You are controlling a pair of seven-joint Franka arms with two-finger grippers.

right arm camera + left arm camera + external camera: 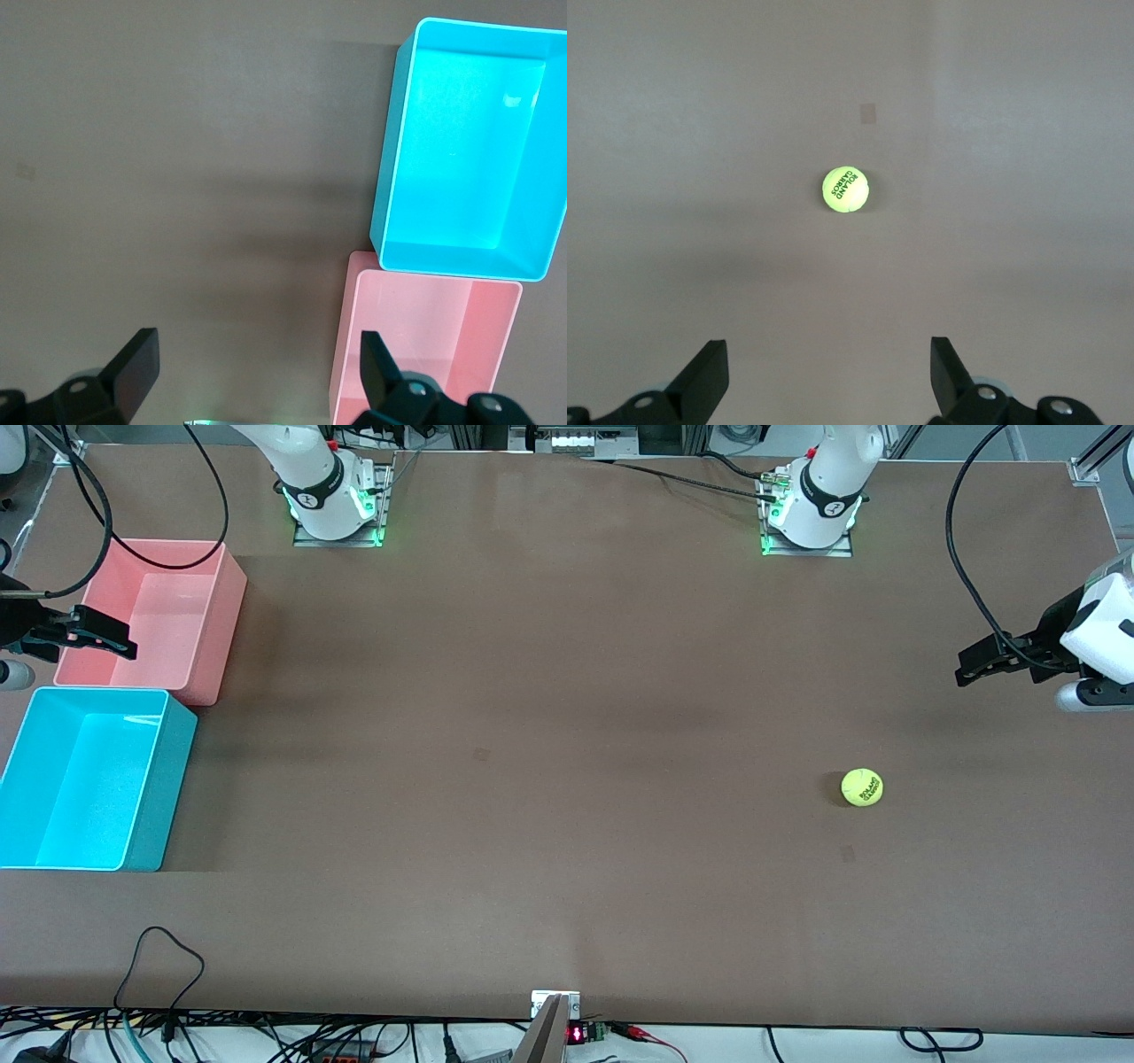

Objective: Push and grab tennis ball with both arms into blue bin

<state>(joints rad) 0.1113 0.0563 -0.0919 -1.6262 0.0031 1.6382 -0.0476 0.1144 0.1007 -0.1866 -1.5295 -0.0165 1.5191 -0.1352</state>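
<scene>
**Both my claws wide open, ball alone on the table**

My left gripper [974, 666] hangs in the air at the left arm's end of the table [549, 717], fingers spread as wide as they go, with nothing between them. From my left wrist I look down past my two black fingertips [709, 376] and see the tennis ball [846, 190] lying on the brown surface, well apart from them, its black lettering facing up.

In the front view the tennis ball [862, 787] sits by itself toward the left arm's end of the table, nearer to the front camera than my left arm's base.

My right gripper [97, 631] hovers over the pink bin [190, 615], also spread fully and holding nothing. From my right wrist I see the blue bin [394, 159] and the pink bin [350, 354] end to end, touching or nearly so. The blue bin [168, 779] lies nearer to the front camera than the pink one, at the right arm's end of the table, well apart from the ball.
</scene>
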